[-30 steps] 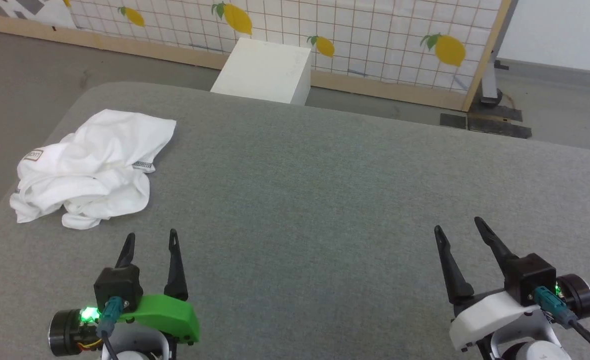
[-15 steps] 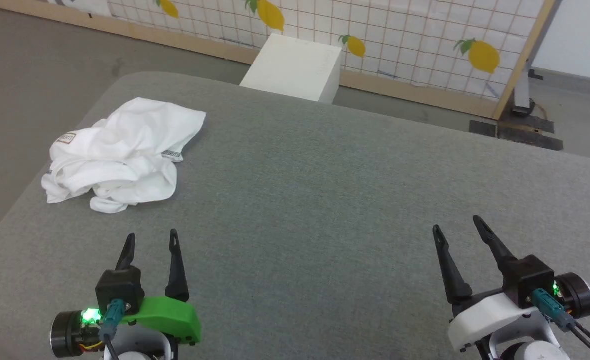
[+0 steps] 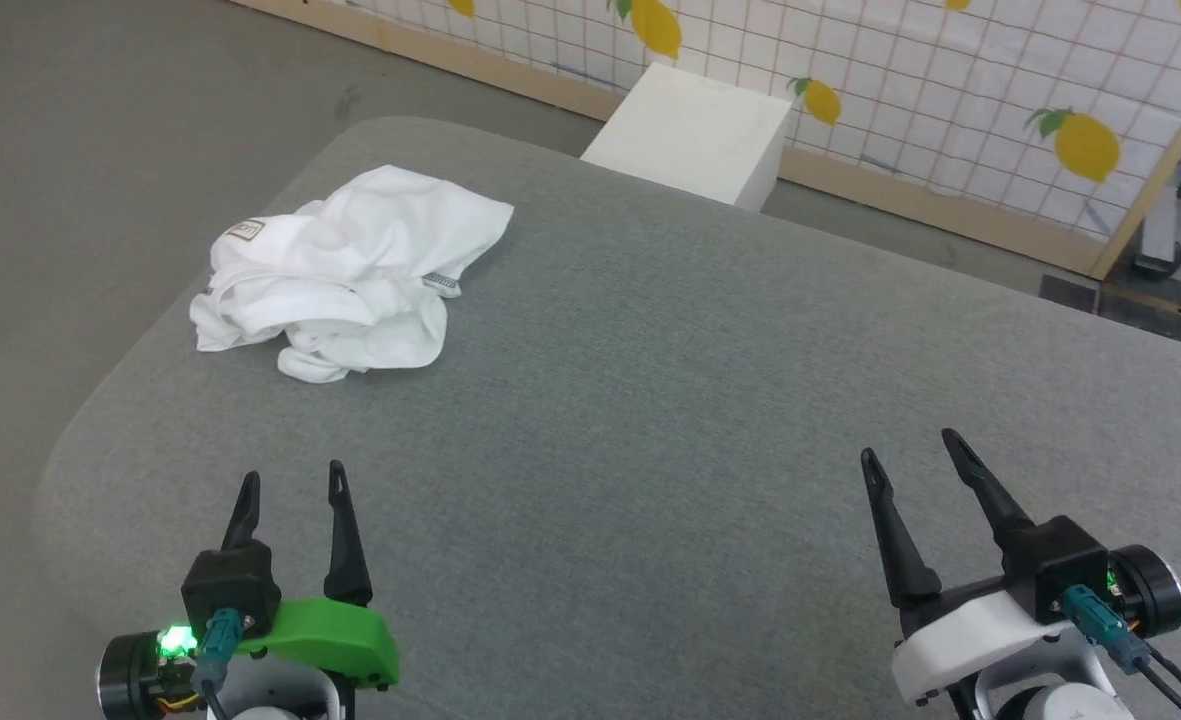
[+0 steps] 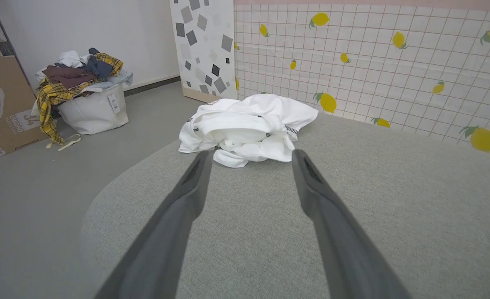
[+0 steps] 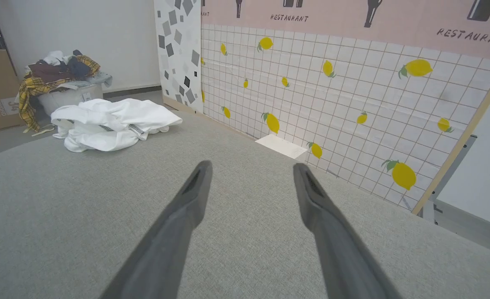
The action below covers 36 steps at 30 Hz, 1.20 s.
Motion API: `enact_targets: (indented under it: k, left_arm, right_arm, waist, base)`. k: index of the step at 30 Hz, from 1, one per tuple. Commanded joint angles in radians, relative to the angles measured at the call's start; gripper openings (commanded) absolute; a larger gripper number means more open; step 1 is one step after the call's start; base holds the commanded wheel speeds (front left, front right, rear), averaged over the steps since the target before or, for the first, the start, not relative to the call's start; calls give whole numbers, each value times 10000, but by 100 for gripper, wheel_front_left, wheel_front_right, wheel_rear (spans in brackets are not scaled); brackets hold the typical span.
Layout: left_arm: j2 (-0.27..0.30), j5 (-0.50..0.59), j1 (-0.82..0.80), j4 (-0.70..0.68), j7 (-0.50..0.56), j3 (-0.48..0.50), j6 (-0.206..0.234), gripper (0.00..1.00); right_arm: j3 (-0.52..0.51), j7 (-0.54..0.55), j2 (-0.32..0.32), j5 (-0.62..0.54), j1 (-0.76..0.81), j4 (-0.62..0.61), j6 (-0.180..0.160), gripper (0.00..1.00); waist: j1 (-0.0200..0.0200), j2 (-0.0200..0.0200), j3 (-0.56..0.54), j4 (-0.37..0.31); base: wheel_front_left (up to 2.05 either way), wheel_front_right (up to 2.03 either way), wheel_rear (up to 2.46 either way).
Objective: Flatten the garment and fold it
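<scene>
The garment (image 3: 350,270) lay crumpled in a heap on the grey table (image 3: 670,420), near the table's far left corner, its small patch facing up. The left gripper (image 3: 290,478) hovered over the table's near left edge, fingers (image 3: 346,540) spread apart and empty. The right gripper (image 3: 905,445) hovered over the table's near right part, fingers likewise parted, holding nothing. A white box (image 3: 690,135) stood beyond the table's far edge.

I see a broad table (image 3: 650,400) covered in grey woven fabric, its corners rounded. On it lies the garment (image 3: 350,270), a crumpled white heap near my far left corner, its lower folds reaching close to the left rim (whether they overhang, I can't tell). A small brown-bordered patch (image 3: 245,231) faces up on the heap.
</scene>
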Motion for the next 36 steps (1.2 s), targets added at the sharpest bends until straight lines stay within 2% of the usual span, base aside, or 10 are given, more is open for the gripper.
enact_targets:
  k: [1, 12, 19, 27, 31, 36]
  left_arm:
    - [-5, -55, -6, 45, -117, -1, 103, 100]
    - [-29, -366, -43, 109, -344, 116, 250, 100]
    - [74, -657, -833, 552, -485, 369, 11, 100]
    - [427, -1398, -3518, 2231, -533, 814, -494, 100]
    - [661, -2256, -5236, 3307, -60, 1207, -885, 100]
    - [1384, -3044, -6989, 4713, 813, 1607, -1353, 100]
  right_arm:
    - [0, -97, -6, -11, -124, 36, -9, 100]
    - [104, -242, -7, -89, -219, 56, -10, 100]
    - [107, -201, -7, -310, -414, -104, -11, 100]
    - [355, 236, -115, -1049, -1249, -791, -12, 100]
    - [446, 499, -480, -1183, -1754, -1305, -12, 100]
    - [393, 696, -891, -1214, -2298, -1896, -13, 100]
  waist:
    - [0, 80, 11, 179]
    - [0, 91, 231, 654]
    - [0, 97, 860, 705]
    - [0, 104, 3069, 205]
    - [0, 108, 4439, -161]
    - [0, 113, 5965, -623]
  base:
    - [-1, -1, -1]
    - [0, 0, 0]
    - [0, 0, 0]
    - [0, 0, 0]
    - [0, 0, 0]
    - [0, 0, 0]
